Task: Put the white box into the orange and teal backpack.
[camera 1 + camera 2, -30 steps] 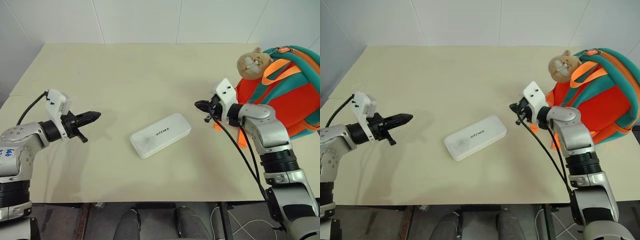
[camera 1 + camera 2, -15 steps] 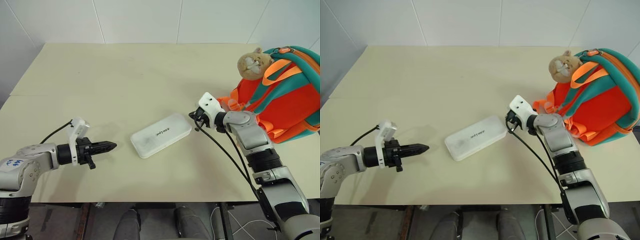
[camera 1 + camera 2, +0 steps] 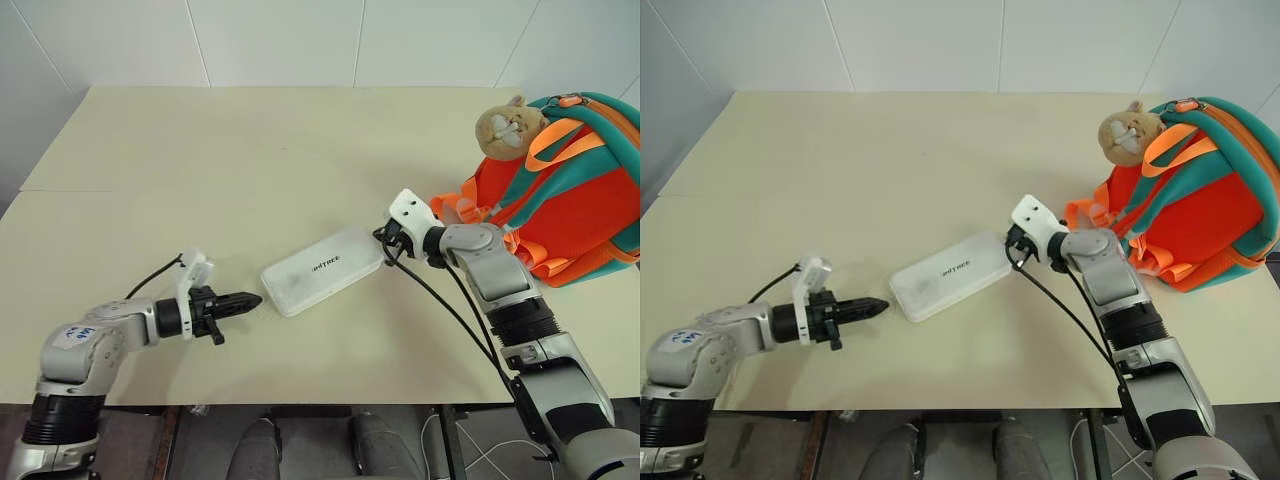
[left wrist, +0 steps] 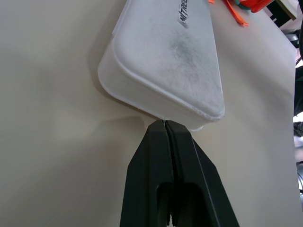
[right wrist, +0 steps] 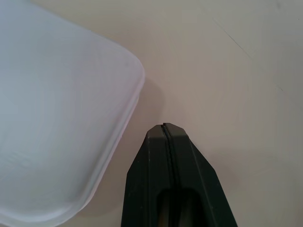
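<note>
**Both jaws shut at the box's two ends**

Head views: the white box [image 3: 322, 270] lies mid-surface, toward the front edge, well apart from the orange and teal backpack [image 3: 560, 190] at the right edge. It looks stiff, light and slick; squeezing its short ends seems best.

Left wrist view: left gripper [image 4: 165, 124], jaws shut, tip just short of the box.

Right wrist view: right gripper [image 5: 164, 126], jaws shut, just beside its corner.

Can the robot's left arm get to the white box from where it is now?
Probably yes. The left gripper points straight at the box, its shut fingers nearly at the box's near end, with just bare table between them.
</note>
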### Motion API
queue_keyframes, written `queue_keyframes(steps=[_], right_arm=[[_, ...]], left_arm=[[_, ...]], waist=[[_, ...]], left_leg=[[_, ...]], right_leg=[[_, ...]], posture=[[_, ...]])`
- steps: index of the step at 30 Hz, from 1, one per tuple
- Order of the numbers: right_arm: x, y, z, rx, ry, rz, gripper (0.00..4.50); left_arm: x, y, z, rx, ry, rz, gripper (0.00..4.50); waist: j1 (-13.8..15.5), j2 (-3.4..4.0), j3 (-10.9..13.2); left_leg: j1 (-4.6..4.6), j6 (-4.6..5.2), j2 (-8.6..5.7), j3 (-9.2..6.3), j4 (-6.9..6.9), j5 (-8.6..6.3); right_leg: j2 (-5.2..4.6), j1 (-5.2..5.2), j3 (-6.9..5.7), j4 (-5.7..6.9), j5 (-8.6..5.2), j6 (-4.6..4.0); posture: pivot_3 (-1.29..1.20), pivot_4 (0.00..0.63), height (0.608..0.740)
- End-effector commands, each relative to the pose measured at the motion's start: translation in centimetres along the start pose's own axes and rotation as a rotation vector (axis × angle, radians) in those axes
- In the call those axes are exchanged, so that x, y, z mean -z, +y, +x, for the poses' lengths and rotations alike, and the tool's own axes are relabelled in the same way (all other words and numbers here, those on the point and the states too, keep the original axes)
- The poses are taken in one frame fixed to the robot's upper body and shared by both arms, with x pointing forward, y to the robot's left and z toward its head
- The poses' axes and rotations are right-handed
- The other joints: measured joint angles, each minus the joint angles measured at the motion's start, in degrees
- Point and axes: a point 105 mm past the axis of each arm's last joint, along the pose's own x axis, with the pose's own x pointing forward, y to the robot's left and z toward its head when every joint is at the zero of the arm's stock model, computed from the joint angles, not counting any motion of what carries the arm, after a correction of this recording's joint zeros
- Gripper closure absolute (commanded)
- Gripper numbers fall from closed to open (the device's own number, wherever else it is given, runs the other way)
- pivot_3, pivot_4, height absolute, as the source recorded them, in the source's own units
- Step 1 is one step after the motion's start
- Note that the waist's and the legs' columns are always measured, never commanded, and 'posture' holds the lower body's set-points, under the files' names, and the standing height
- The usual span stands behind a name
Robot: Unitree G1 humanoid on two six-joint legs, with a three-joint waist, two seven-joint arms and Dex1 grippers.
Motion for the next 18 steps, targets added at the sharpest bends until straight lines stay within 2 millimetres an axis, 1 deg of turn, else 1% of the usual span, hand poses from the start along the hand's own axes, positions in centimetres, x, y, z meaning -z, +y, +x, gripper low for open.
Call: queue_keyframes(steps=[1,9,18], right_arm=[[-1.2,0.2,-0.6,-0.016,-0.034,-0.022,4.5],[-1.0,1.6,-2.0,-0.127,-0.004,-0.036,4.5],[-1.1,3.5,-3.5,-0.251,0.024,-0.036,4.5]], left_arm=[[-0.8,0.3,0.1,-0.01,-0.031,0.034,4.47],[-1.2,1.1,0.6,-0.025,-0.053,0.065,4.47],[-1.5,1.2,0.9,-0.011,-0.045,0.087,4.47]], waist=[[0.0,0.0,0.0],[0.2,0.0,0.0],[0.21,0.0,0.0]], left_leg=[[0.0,0.0,0.0,0.0,0.0,0.0],[0.01,0.0,-0.06,-0.13,0.03,0.0],[0.01,0.01,-0.08,-0.23,0.06,0.0]], right_leg=[[0.0,0.0,0.0,0.0,0.0,0.0],[-0.04,0.14,-0.12,-0.08,0.0,0.0],[-0.04,0.2,-0.2,-0.09,0.0,0.0]], posture=[[0.0,0.15,0.74],[0.0,0.15,0.74],[0.0,0.15,0.74]])
